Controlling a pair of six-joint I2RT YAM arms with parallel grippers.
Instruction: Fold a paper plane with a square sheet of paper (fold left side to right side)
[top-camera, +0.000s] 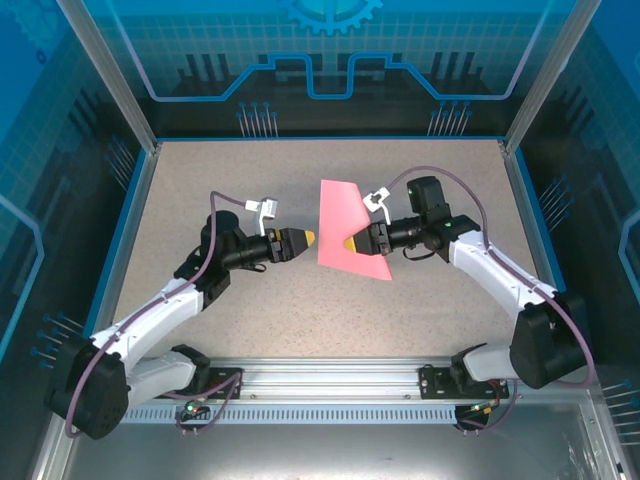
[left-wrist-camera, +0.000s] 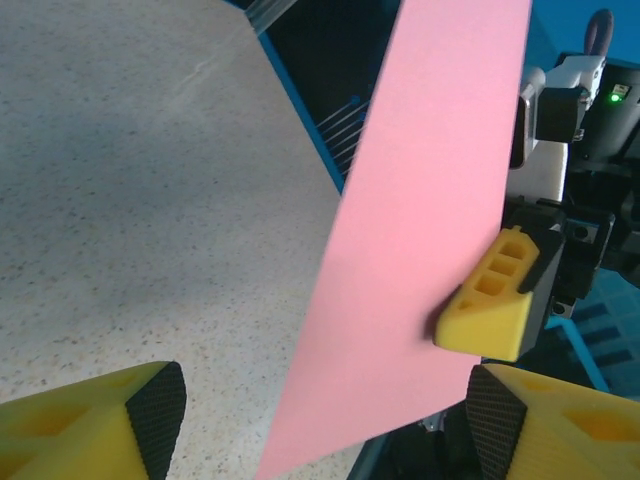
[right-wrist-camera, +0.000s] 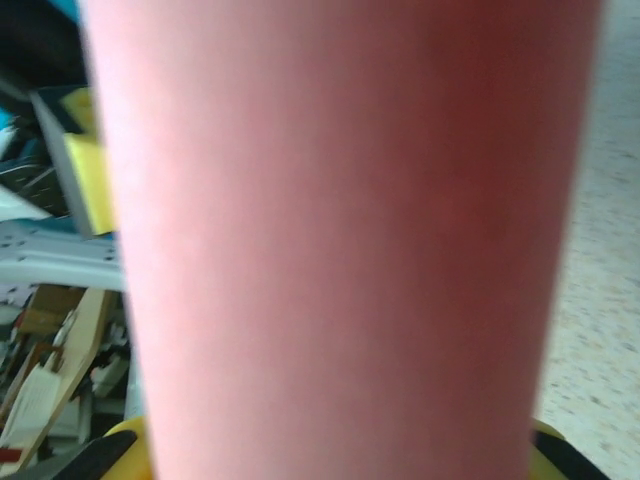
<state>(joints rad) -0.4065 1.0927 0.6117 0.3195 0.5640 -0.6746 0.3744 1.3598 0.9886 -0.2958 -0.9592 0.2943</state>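
Gripping paper sheet (top-camera: 345, 212) between right fingers (left-wrist-camera: 485, 310), left fingers (left-wrist-camera: 140, 415) wide, just beside it.

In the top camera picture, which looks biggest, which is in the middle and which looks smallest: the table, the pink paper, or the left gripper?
1. Table, the biggest by far.
2. Pink paper.
3. Left gripper, the smallest.

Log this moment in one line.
pink paper: not yet a plane | right hand: shut on it | left hand: open, near its left edge
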